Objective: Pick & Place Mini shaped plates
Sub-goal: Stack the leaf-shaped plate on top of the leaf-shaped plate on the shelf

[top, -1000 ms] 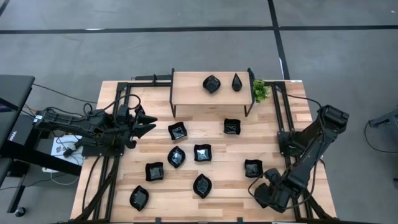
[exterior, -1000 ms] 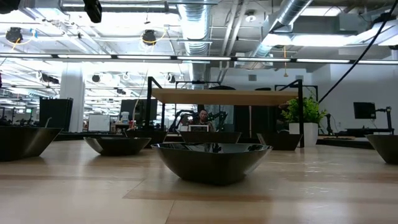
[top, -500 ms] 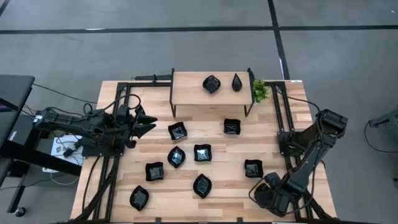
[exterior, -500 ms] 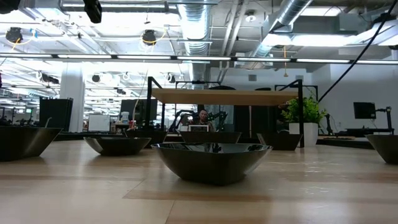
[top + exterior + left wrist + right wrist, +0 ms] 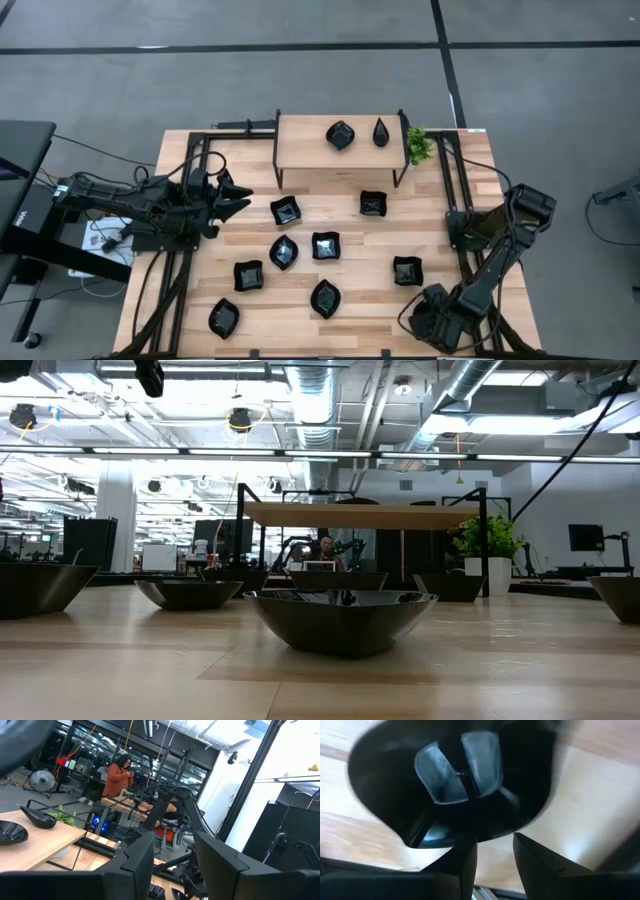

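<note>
Several glossy black mini plates lie flat on the wooden table, among them a square one [image 5: 406, 270], a leaf oval [image 5: 324, 298] and another square [image 5: 372, 203]. Two more rest on the raised shelf [image 5: 305, 140]: a leaf oval [image 5: 340, 134] and a teardrop [image 5: 381, 131]. My left gripper [image 5: 238, 200] hovers open at the table's left side, pointing right. My right gripper [image 5: 432, 314] is low at the near right corner. In its wrist view, its open fingers [image 5: 492, 845] stand just before a blurred black plate [image 5: 455, 785]. My right gripper's fingertips [image 5: 470, 847] reach the plate's nearest rim [image 5: 485, 837] in the wrist view. Whether they touch it, I cannot tell. The plate lies on the wood.
A small green plant [image 5: 418, 146] stands at the shelf's right end. Black frame rails [image 5: 190, 200] run along both table sides. The low view shows plates standing on the tabletop, the closest one [image 5: 340, 618] in the middle, with the shelf [image 5: 360, 515] behind it. A person [image 5: 117, 775] stands in the room beyond.
My right arm has drawn toward the table's near edge, its gripper sliding a little nearer the near right corner and its elbow swinging slightly inward. No plate seen from above has moved.
</note>
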Tool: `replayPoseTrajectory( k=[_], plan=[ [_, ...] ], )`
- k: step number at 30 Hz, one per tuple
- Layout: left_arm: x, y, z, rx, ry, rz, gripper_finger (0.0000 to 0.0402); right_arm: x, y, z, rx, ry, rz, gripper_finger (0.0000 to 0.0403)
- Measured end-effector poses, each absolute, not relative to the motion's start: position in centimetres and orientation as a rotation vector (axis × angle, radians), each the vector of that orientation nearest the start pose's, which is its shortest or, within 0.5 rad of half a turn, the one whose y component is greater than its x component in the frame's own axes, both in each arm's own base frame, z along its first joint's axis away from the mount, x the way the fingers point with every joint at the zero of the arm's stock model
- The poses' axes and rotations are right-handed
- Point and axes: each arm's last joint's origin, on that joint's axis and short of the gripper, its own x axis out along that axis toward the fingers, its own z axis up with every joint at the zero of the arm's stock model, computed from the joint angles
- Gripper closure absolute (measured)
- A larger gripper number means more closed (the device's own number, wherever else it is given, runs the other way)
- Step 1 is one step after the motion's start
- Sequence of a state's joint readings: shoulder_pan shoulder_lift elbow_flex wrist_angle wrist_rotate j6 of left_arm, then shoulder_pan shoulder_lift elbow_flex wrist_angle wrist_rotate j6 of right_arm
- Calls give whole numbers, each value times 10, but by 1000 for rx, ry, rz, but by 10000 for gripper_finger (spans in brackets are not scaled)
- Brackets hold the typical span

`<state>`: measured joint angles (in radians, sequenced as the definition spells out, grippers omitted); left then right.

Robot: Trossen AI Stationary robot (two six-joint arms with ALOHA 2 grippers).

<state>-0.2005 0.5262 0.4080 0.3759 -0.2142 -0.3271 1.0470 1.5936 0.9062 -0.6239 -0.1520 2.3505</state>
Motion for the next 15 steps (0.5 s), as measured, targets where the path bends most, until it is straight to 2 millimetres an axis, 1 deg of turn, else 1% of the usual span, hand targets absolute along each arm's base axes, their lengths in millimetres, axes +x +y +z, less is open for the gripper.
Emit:
replayPoseTrajectory(
  k=[5, 15],
  plan=[
    [133, -21, 291, -378, -253, -27, 257, 139, 248, 160, 1239, 1513, -795, 280],
    [133, -21, 292, -383, -258, -27, 257, 144, 244, 163, 1257, 1420, -777, 284]
  ],
)
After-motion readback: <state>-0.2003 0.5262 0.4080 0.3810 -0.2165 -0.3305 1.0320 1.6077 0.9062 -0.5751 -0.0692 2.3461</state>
